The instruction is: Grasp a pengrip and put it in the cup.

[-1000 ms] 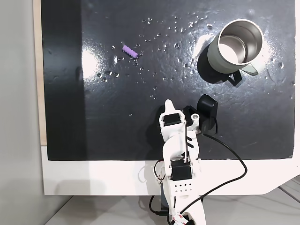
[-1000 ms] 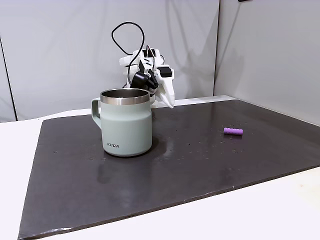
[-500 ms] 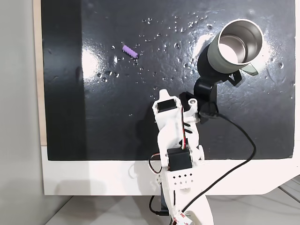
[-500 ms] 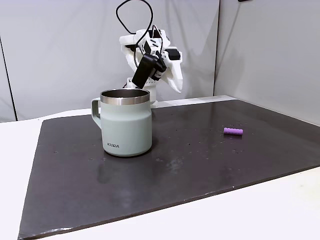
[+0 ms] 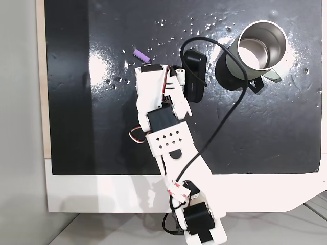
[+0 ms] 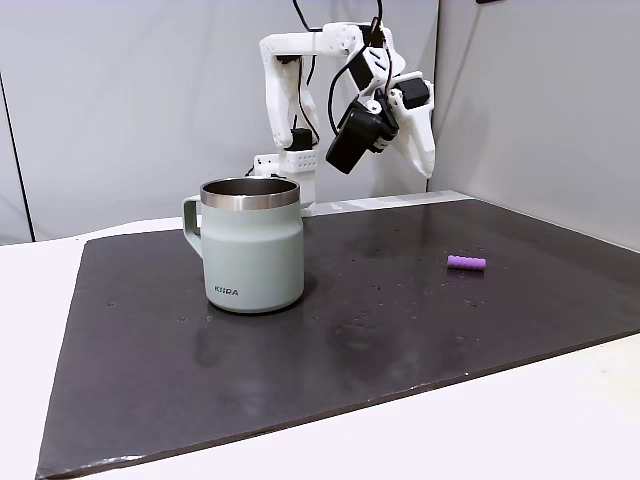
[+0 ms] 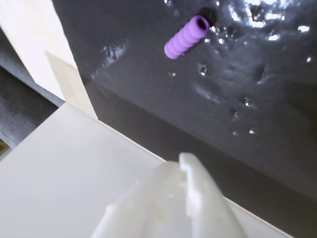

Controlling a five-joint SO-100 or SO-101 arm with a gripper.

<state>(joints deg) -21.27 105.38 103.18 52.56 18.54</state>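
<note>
The pengrip (image 5: 142, 55) is a small purple ribbed tube lying on the black mat, at the upper left in a fixed view from above. From the side it shows as the pengrip (image 6: 466, 262) at the right, and as the pengrip (image 7: 186, 37) at the top of the wrist view. The grey-green cup (image 5: 232, 61) with a steel inside stands upright, far from the tube; in the side view the cup (image 6: 252, 245) is left of centre. My gripper (image 5: 153, 69) hangs in the air just short of the tube. The gripper (image 6: 427, 168) points down, and its white fingers (image 7: 190, 171) lie together with nothing held.
A black mat (image 5: 102, 127) covers most of the white table (image 5: 102, 194). A wooden strip (image 5: 41, 76) runs along the mat's left edge in the view from above. A black cable (image 5: 225, 117) loops from the arm past the cup.
The arm has lifted off its folded rest pose near the mat's front edge. It has reached out and swung left in the view from above, away from the cup and toward the pengrip.
</note>
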